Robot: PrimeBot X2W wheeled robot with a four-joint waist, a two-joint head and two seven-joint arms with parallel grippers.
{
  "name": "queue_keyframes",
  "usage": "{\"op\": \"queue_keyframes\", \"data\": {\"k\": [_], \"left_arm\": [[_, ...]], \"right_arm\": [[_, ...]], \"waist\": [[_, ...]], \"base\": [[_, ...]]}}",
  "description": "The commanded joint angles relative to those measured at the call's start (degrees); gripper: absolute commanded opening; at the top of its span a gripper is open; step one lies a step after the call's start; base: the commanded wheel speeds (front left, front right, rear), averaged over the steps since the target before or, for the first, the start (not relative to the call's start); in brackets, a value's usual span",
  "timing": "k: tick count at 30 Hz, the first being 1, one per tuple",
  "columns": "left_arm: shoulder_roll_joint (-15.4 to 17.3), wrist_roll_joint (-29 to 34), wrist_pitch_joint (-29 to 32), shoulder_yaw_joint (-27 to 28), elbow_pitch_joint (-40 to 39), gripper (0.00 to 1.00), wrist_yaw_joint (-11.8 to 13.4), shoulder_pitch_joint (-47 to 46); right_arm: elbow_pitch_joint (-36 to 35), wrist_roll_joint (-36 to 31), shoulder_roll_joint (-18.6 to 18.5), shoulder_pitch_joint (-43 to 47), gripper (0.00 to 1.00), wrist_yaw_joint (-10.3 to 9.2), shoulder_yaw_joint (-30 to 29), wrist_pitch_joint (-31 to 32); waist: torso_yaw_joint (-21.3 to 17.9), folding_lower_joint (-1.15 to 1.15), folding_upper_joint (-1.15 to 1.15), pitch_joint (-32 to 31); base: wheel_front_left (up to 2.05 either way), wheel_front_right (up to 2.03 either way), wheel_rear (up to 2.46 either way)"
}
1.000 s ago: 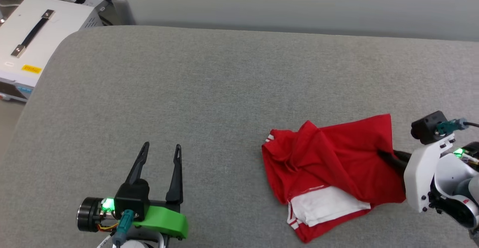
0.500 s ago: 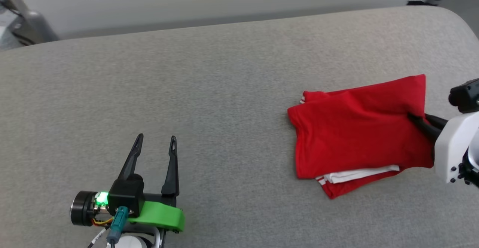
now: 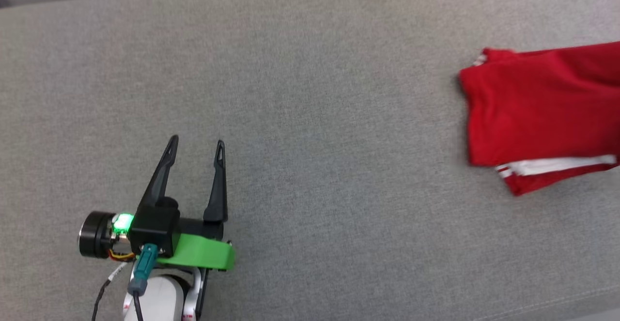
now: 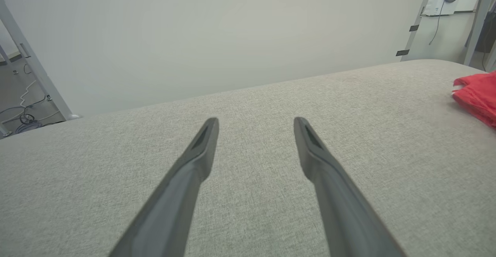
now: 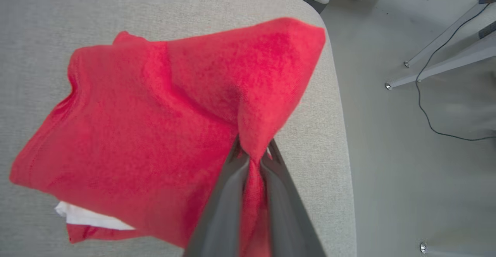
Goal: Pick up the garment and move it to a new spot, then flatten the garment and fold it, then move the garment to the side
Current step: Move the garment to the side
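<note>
The garment, red and folded with a white layer showing along its near edge, lies at the right end of the grey worktop, close to the rounded right edge. The right claw is clenched on a bunched fold of its red cloth, which is pulled up into a peak. Well apart to the left, the left claw is released, its fingers spread over bare worktop. Past the right edge, a cable lies on the floor.

readable text: none
labels, brands, numbers: none legible
garment surface: plain red, white strip at edge, no lettering legible
</note>
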Motion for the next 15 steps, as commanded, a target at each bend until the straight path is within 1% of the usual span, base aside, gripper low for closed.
{"op": "queue_keyframes", "data": {"k": [1, 4, 7, 10, 11, 13, 14, 15], "left_arm": [[0.58, 0.73, -0.33, -0.07, -0.51, 1.00, -0.21, -1.64], [0.69, 0.84, -0.33, -0.54, -1.17, 1.00, -0.28, -3.05], [0.78, 0.92, -0.33, -0.87, -1.80, 1.00, -0.19, -4.09], [0.93, 0.91, -0.33, -1.06, -2.40, 1.00, -0.03, -4.93], [1.12, 0.87, -0.33, -1.15, -2.71, 1.00, 0.14, -5.48], [1.26, 0.83, -0.33, -1.23, -2.75, 1.00, 0.23, -5.77], [1.31, 0.79, -0.33, -1.26, -2.69, 1.00, 0.29, -5.88], [1.33, 0.76, -0.33, -1.28, -2.65, 1.00, 0.37, -5.97]], "right_arm": [[1.69, -0.76, -0.63, -1.78, 0.00, -0.06, -1.01, -0.78], [6.12, -2.25, -2.10, -3.86, 0.00, -0.06, -2.85, -1.40], [9.93, -3.87, -2.79, -5.80, 0.00, -0.06, -4.68, -2.55], [13.94, -4.95, -2.68, -7.89, 0.00, -0.06, -7.07, -3.65], [17.92, -6.67, -2.40, -9.80, 0.00, -0.06, -9.43, -4.44], [20.50, -8.13, -1.89, -10.94, 0.00, -0.06, -10.81, -5.11], [21.57, -8.77, -1.35, -11.48, 0.10, -0.06, -11.39, -5.82], [22.33, -9.21, -0.84, -11.82, 0.72, -0.06, -11.73, -6.39]], "waist": [[1.07, -0.01, 0.00, 4.19], [2.04, -0.01, 0.00, 6.54], [2.70, -0.01, 0.00, 8.36], [3.21, -0.01, 0.00, 10.00], [3.54, -0.01, 0.00, 11.05], [3.72, -0.01, 0.00, 11.40], [3.78, -0.01, 0.00, 11.48], [3.81, -0.01, 0.00, 11.46]], "base": [[0.00, 0.00, 0.00], [0.00, 0.00, 0.00], [0.00, 0.00, 0.00], [0.00, 0.00, 0.00], [0.00, 0.00, 0.00], [0.00, 0.00, 0.00], [0.00, 0.00, 0.00], [0.00, 0.00, 0.00]]}}
